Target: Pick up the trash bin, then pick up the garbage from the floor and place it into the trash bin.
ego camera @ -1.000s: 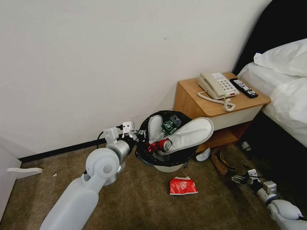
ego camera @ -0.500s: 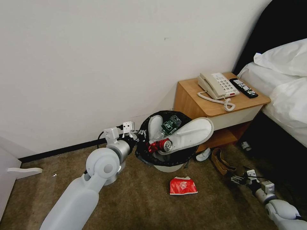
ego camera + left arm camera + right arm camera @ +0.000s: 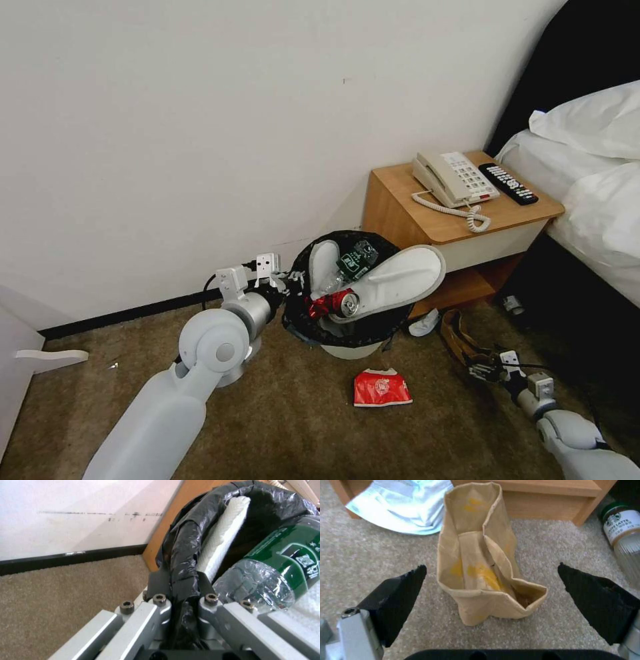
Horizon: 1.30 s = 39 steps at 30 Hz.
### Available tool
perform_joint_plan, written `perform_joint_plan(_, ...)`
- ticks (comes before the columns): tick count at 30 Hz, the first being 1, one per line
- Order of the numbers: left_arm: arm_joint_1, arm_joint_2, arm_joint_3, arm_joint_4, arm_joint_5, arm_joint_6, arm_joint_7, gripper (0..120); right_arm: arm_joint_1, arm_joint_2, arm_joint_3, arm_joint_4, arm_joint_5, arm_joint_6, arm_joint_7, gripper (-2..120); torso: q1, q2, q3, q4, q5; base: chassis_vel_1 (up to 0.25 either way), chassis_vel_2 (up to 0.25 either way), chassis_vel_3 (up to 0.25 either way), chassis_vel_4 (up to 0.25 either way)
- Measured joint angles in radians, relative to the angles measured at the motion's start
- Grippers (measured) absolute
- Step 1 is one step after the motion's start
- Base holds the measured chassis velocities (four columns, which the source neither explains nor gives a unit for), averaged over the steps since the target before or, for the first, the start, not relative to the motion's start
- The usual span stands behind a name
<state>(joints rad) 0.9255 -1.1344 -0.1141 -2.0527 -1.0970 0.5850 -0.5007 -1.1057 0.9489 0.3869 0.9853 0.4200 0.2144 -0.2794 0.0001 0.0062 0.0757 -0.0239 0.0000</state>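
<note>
While your left gripper (image 3: 178, 597) stays out of it, note it's clamped on the bag-lined rim of the trash bin (image 3: 347, 337), which sits on the carpet (image 3: 293, 413) by the nightstand (image 3: 453, 230). Bin already holds two white slippers (image 3: 400, 275), a clear bottle (image 3: 352, 263) and a crushed red can (image 3: 337, 303). Your right gripper (image 3: 491, 577) is down low with its jaws spread wide, one either side of the brown paper bag (image 3: 483, 562), neither touching it. Pale-blue face mask (image 3: 401, 505) lies just beyond the bag; a red paper cup (image 3: 381, 389) lies flat in front of the bin.
</note>
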Motion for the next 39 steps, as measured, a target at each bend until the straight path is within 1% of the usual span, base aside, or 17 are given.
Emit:
perform_joint_plan(9, -0.001, 0.000, 0.000, 0.003, 0.001, -0.001, 0.002, 4, 0.034, 0.020, -0.005, -0.059, -0.030, -0.013, 0.023, 100, 0.000, 0.000, 0.000, 0.0000, 0.0000, 0.000, 0.000, 0.000, 0.000)
perform_joint_plan(25, 0.005, -0.001, 0.001, 0.001, 0.006, -0.003, 0.002, 4, 0.054, 0.037, -0.029, -0.059, -0.042, -0.022, 0.038, 99, 0.000, 0.000, 0.000, 0.0000, 0.0000, 0.000, 0.000, 0.000, 0.000)
perform_joint_plan(26, 0.007, 0.000, 0.001, 0.001, 0.007, -0.003, 0.002, 4, 0.057, 0.038, -0.031, -0.060, -0.044, -0.022, 0.041, 97, 0.000, 0.000, 0.000, 0.0000, 0.0000, 0.000, 0.000, 0.000, 0.000)
perform_joint_plan(27, 0.007, 0.000, 0.001, 0.001, 0.007, -0.003, 0.002, 4, 0.057, 0.038, -0.031, -0.060, -0.044, -0.022, 0.041, 97, 0.000, 0.000, 0.000, 0.0000, 0.0000, 0.000, 0.000, 0.000, 0.000)
perform_joint_plan(29, 0.009, -0.001, 0.001, 0.001, 0.008, -0.003, 0.002, 4, 0.058, 0.039, -0.034, -0.060, -0.048, -0.026, 0.046, 90, 0.000, 0.000, 0.000, 0.0000, 0.0000, 0.000, 0.000, 0.000, 0.000)
perform_joint_plan(30, 0.009, -0.001, 0.001, 0.001, 0.008, -0.003, 0.002, 4, 0.058, 0.039, -0.034, -0.060, -0.048, -0.026, 0.046, 90, 0.000, 0.000, 0.000, 0.0000, 0.0000, 0.000, 0.000, 0.000, 0.000)
perform_joint_plan(31, 0.010, -0.001, 0.002, 0.001, 0.009, -0.003, 0.002, 4, 0.058, 0.039, -0.035, -0.059, -0.051, -0.028, 0.046, 83, 0.000, 0.000, 0.000, -0.0001, 0.0000, 0.000, 0.000, 0.000, 0.000)
perform_joint_plan(32, 0.010, -0.001, 0.002, 0.001, 0.009, -0.003, 0.002, 4, 0.058, 0.039, -0.035, -0.059, -0.051, -0.028, 0.046, 83, 0.000, 0.000, 0.000, -0.0001, 0.0000, 0.000, 0.000, 0.000, 0.000)
perform_joint_plan(33, 0.010, -0.002, 0.002, 0.001, 0.009, -0.004, 0.003, 4, 0.057, 0.037, -0.035, -0.057, -0.053, -0.028, 0.043, 78, 0.000, 0.000, 0.000, 0.0000, 0.0000, 0.000, 0.000, 0.000, 0.000)
perform_joint_plan(34, 0.010, -0.002, 0.002, 0.001, 0.009, -0.004, 0.003, 4, 0.057, 0.037, -0.035, -0.057, -0.053, -0.028, 0.043, 78, 0.000, 0.000, 0.000, 0.0000, 0.0000, 0.000, 0.000, 0.000, 0.000)
perform_joint_plan(35, 0.009, -0.002, 0.003, 0.002, 0.009, -0.004, 0.003, 4, 0.054, 0.034, -0.035, -0.053, -0.053, -0.029, 0.037, 68, 0.000, 0.000, 0.000, 0.0000, 0.0000, 0.000, 0.000, 0.000, 0.000)
perform_joint_plan(37, 0.008, -0.003, 0.003, 0.003, 0.009, -0.004, 0.003, 4, 0.052, 0.032, -0.035, -0.051, -0.052, -0.029, 0.034, 66, 0.000, 0.000, 0.000, -0.0001, 0.0000, 0.000, 0.000, 0.000, 0.000)
perform_joint_plan(39, 0.007, -0.005, 0.006, 0.005, 0.010, -0.004, 0.004, 4, 0.049, 0.029, -0.031, -0.046, -0.048, -0.029, 0.028, 53, 0.000, 0.000, 0.000, 0.0000, 0.0000, 0.000, 0.000, 0.000, 0.000)
